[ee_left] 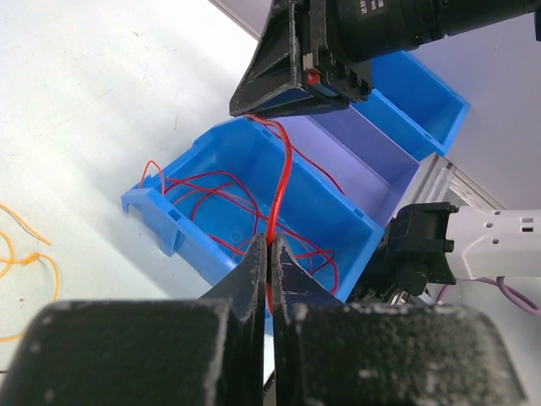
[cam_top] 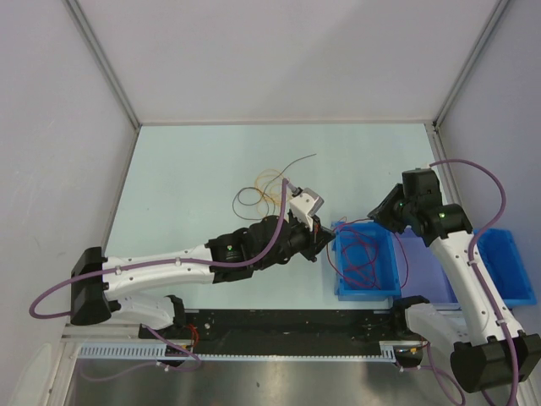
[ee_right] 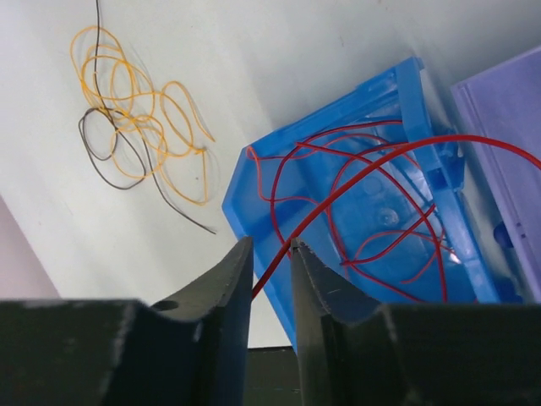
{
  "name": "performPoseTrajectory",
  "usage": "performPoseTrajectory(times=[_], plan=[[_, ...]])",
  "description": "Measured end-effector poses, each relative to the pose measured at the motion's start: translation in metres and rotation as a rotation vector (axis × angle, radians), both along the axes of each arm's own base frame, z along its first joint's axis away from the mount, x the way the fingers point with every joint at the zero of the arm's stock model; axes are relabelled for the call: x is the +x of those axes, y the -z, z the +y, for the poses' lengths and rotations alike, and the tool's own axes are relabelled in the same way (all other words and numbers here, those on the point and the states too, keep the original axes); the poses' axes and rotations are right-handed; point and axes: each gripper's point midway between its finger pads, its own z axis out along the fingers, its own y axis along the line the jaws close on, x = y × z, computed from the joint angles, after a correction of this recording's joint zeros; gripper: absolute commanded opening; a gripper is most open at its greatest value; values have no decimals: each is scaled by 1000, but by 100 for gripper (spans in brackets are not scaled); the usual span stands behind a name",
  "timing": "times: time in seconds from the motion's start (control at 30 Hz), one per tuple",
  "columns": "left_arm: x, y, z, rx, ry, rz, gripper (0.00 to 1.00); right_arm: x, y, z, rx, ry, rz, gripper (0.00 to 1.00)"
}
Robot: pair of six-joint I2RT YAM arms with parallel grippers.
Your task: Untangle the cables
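tiny white print on black wrist housing of right arm (ee_left: 365,12), top edge of left wrist view, cropped and too small to read, no other legible text, labels or numbers

Trio sitting side by side on a pale table (cam_top: 194,169)
A blue bin (cam_top: 368,293), a lilac bin (ee_left: 363,165) and a second blue bin (cam_top: 511,266) are resting along its right side.

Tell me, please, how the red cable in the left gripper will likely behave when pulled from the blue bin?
Probably floppy: the red cable lies in loose loops in the blue bin, nearly straight only past the left gripper pinching it. Likely very light, being so thin. Its loops cross, so pulling may snag or drag them together.
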Motion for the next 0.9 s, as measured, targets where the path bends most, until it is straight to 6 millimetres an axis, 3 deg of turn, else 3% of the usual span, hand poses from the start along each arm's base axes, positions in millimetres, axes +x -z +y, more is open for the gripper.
performPoseTrajectory(times=[0.1, 0.17, 0.33, 0.57, 0.9], plan=[[0, 0, 0, 0, 0, 0, 0, -1, 0, 1, 4, -4, 2, 44], [0, 0, 0, 0, 0, 0, 0, -1, 0, 2, 5, -7, 2, 44], [0, 0, 0, -3, 0, -1, 0, -2, 1, 4, 0, -15, 5, 33], [0, 1, 0, -1, 0, -1, 0, -1, 19, 7, -11, -24, 53, 1], [0, 2, 0, -1, 0, -1, 0, -1, 18, 8, -4, -23, 40, 0]])
